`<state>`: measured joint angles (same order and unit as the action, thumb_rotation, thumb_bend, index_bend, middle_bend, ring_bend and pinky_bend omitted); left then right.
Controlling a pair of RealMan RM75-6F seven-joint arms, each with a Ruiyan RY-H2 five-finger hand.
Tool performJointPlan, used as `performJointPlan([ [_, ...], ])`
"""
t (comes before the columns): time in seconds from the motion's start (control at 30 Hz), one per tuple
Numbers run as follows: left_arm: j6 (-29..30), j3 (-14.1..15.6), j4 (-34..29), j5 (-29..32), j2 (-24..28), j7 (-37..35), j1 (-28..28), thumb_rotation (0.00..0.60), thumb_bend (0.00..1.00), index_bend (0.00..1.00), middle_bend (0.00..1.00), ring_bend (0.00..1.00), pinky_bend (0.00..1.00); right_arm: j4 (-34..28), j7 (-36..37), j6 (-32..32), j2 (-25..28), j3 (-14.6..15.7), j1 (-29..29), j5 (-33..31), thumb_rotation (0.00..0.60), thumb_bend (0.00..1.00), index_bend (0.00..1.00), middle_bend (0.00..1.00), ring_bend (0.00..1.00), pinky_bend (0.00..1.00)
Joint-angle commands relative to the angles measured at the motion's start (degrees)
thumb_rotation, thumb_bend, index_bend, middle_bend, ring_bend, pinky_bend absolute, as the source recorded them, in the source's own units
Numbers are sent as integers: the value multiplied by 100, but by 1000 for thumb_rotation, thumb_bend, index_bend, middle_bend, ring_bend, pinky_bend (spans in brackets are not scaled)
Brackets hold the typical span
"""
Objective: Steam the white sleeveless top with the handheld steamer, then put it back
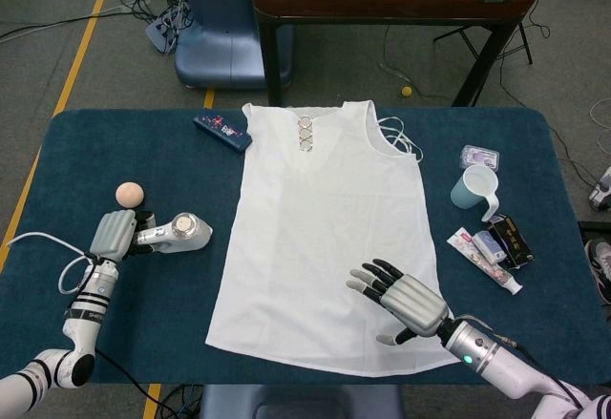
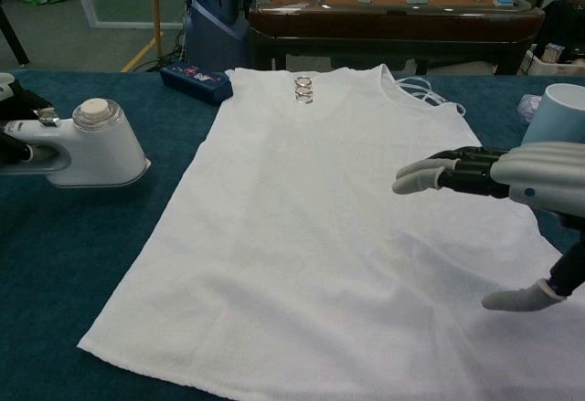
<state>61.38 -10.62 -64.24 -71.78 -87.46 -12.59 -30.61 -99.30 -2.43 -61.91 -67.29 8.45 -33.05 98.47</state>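
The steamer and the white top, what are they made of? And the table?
The steamer looks like smooth white plastic, a bit shiny, with a rounded moulded body. The white top seems to be thin woven cloth: matte, lying flat with soft creases. The table looks covered in dark blue, carpet-like felt, though that is a guess.

Grey-shelled right hand (image 1: 406, 302) with black, pale-tipped fingers (image 2: 430, 178).
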Motion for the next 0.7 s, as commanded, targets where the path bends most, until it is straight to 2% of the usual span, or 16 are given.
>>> performJointPlan([
  [0.03, -21, 28, 177, -38, -99, -32, 8, 600, 246, 887, 841, 688, 781, -148, -13, -268, 269, -94, 133, 50, 506, 202, 0, 65, 0, 0],
  [0.27, -143, 33, 431, -22, -208, -33, -10, 600, 246, 831, 747, 630, 753, -215, 74, -508, 598, -184, 269, 38, 507, 202, 0, 64, 0, 0],
  [0.43, -246, 43, 361, 10, -168, -20, 8, 600, 246, 709, 666, 518, 722, -194, 194, -674, 695, -228, 391, 45, 506, 202, 0, 64, 0, 0],
  [0.63, -456, 115, 50, 100, 32, 325, 17, 600, 191, 402, 381, 285, 543, -135, 330, -802, 757, -293, 490, 56, 505, 202, 0, 64, 0, 0],
  [0.7, -527, 120, -84, 172, 100, 444, 24, 600, 173, 265, 293, 200, 464, -120, 370, -838, 770, -312, 509, 81, 505, 202, 0, 64, 0, 0],
])
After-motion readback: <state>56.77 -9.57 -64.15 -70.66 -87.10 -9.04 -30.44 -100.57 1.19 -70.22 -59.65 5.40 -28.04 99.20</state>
